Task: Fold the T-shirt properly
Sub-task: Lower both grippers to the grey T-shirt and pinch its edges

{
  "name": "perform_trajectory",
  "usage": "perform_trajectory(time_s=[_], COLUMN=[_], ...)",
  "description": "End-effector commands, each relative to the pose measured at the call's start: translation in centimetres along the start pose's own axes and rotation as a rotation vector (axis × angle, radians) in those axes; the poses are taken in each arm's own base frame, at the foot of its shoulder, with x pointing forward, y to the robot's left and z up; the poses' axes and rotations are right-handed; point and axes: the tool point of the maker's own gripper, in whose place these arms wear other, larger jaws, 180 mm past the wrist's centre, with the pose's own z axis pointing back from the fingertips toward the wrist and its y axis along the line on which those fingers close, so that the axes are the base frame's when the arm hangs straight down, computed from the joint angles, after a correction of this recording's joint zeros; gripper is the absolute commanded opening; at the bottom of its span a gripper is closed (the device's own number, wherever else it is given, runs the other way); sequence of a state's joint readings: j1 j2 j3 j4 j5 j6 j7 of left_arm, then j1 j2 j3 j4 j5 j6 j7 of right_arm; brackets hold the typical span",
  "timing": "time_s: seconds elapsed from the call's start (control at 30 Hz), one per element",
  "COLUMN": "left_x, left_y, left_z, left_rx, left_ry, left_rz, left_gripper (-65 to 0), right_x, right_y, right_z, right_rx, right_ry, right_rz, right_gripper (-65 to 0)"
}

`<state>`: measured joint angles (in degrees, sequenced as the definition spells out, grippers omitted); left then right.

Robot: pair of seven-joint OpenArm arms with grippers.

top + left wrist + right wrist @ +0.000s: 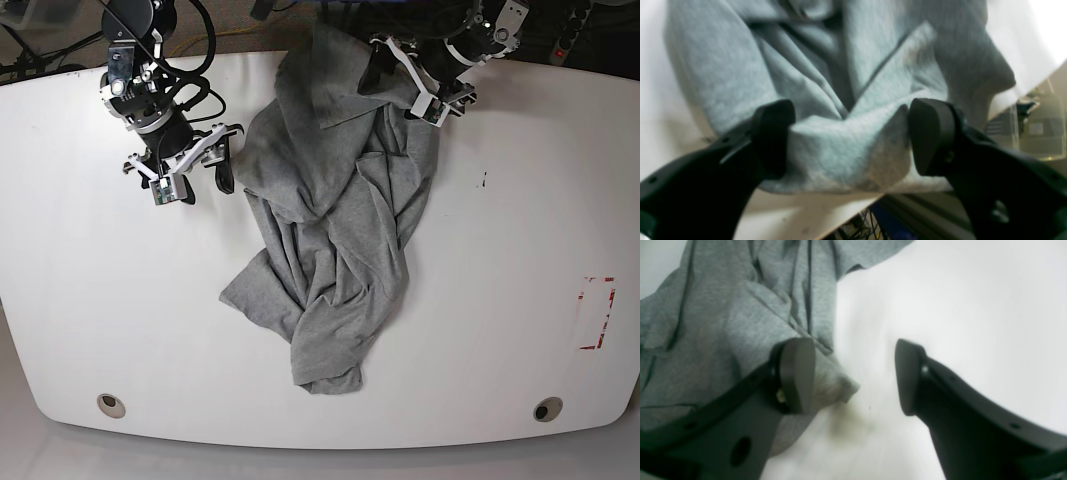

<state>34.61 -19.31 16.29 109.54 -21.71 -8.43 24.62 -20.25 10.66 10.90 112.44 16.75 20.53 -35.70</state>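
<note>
The heather-grey T-shirt (330, 220) lies crumpled in a long heap down the middle of the white table (520, 230), and its upper part reaches the far edge. My left gripper (850, 133) is open, its fingers straddling a raised bunch of the shirt (846, 150) close to the table edge; it is at the back right in the base view (410, 85). My right gripper (853, 373) is partly open high over the table. Its left finger (796, 373) lies over the shirt's edge (723, 333), and a cloth corner shows through the gap. In the base view it (195, 178) is just left of the shirt.
A red tape rectangle (597, 312) marks the table at the right. Two round holes (111, 404) (547, 409) sit near the front edge. Beyond the table edge, the left wrist view shows a clear plastic container (1037, 130) and cables below.
</note>
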Motion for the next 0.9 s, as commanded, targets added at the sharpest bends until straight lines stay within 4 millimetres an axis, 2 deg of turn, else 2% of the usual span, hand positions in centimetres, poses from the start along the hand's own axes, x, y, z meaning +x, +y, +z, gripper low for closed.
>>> perform_trajectory(time_s=[0.0,0.07,0.17,0.33,0.5,0.53,0.63,0.73,0.8,0.87], left_x=[0.3,-0.5,-1.5,-2.3,-2.2,-2.2,-1.4,-1.2,0.0,0.2], left_y=[0.9,1.5,2.3,3.5,4.1,4.4,6.0,7.4,8.3,9.1], left_z=[0.5,0.5,0.6,1.2,1.4,1.5,2.1,2.9,3.5,4.3], left_rx=[0.012,0.021,0.033,0.044,0.057,0.065,0.109,0.153,0.182,0.212], left_ry=[-0.009,0.014,0.046,0.084,0.085,0.085,0.063,0.055,0.025,0.018], left_rz=[-0.026,-0.025,-0.035,-0.070,-0.077,-0.075,-0.071,-0.062,-0.071,-0.068], left_gripper=[-23.1,-29.2,-34.4,-39.4,-62.5,-65.0,-63.2,-64.7,-64.7,-64.7], right_x=[1.8,1.4,0.8,0.8,0.9,1.1,1.7,2.4,2.6,3.6], right_y=[-0.1,-0.2,-0.4,-0.4,-0.5,-0.5,-0.7,-0.8,-0.8,-0.9], right_z=[0.1,-0.1,-0.3,-0.3,-0.3,-0.4,-0.6,-0.7,-0.8,-1.0], right_rx=[0.000,-0.002,-0.004,-0.004,-0.007,-0.008,-0.010,-0.011,-0.011,-0.010], right_ry=[-0.059,-0.049,-0.033,-0.035,-0.036,-0.040,-0.054,-0.070,-0.075,-0.098], right_rz=[0.010,0.001,-0.009,-0.008,-0.010,-0.009,-0.006,-0.002,0.002,0.007], right_gripper=[-27.9,-27.9,-27.9,-27.9,-27.9,-27.9,-27.9,-27.9,-27.9,-27.9])
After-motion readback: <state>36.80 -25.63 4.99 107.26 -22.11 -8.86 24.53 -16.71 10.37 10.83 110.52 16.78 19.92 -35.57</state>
